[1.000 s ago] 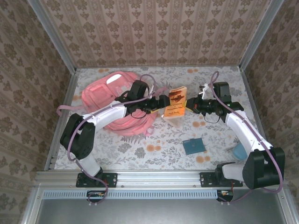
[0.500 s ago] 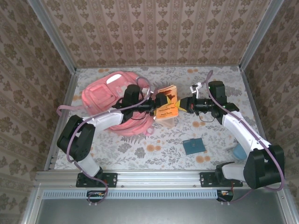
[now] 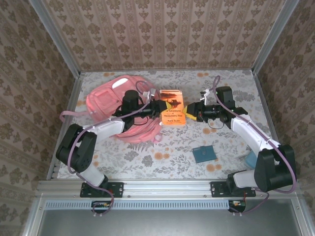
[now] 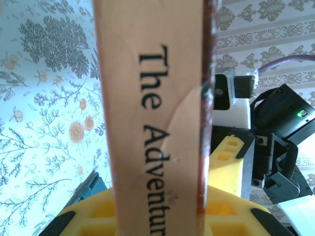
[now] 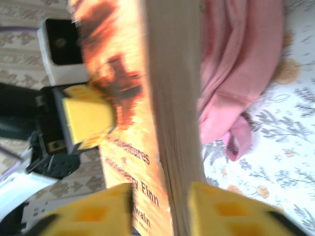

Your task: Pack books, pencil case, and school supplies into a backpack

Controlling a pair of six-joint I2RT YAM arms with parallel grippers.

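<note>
Above mid-worktop [image 3: 162, 147], just right of the backpack [image 3: 106, 101], the orange book [image 3: 172, 107] hangs cover-up between the two arms. Left pincer [image 3: 158, 107]: clamped on the book's backpack-side edge, yellow pads on either face. Right pincer [image 3: 189, 112]: jaws parted astride the opposite edge, with a gap showing on the cover side, so it appears to bear no load. Step in hand, by judgement: hand-over of the book to the left arm, ahead of stowing. The next move calls for the right arm to back straight off without nudging the book, and for the left to swing it to the backpack's mouth, which cannot be made out. Teal book [image 3: 204, 154] and pencil case [image 3: 251, 158] lie near the right arm, unpacked.
</note>
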